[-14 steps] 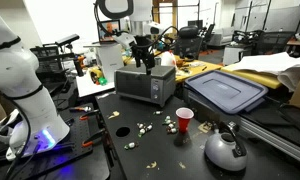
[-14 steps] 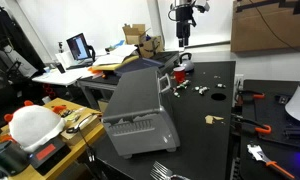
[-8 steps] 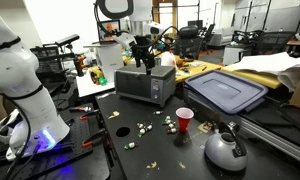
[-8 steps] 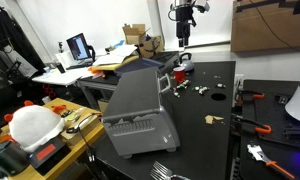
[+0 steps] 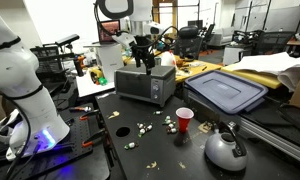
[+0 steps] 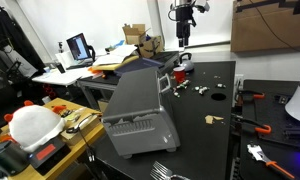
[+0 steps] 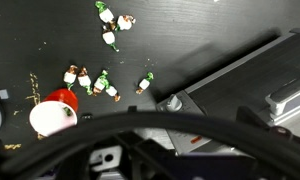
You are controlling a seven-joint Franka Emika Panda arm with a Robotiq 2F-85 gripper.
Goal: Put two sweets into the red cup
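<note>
Crowding the red cup point(image 5: 184, 121) at bench point(image 5: 160, 160) front, grey kettle point(image 5: 225, 150) could get bumped on approach. Beside cup, sweets point(image 5: 142, 128) lie scattered: tiny, clustered, prob. easy to mis-pinch or drop. Far back, gripper point(image 5: 142, 55) hangs over toaster oven point(image 5: 140, 85) — wide open — descent may clip oven.

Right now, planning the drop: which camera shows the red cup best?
Best in an exterior view: the red cup stands whole and upright. The wrist view shows it from above. In an exterior view it's a red speck.
</note>
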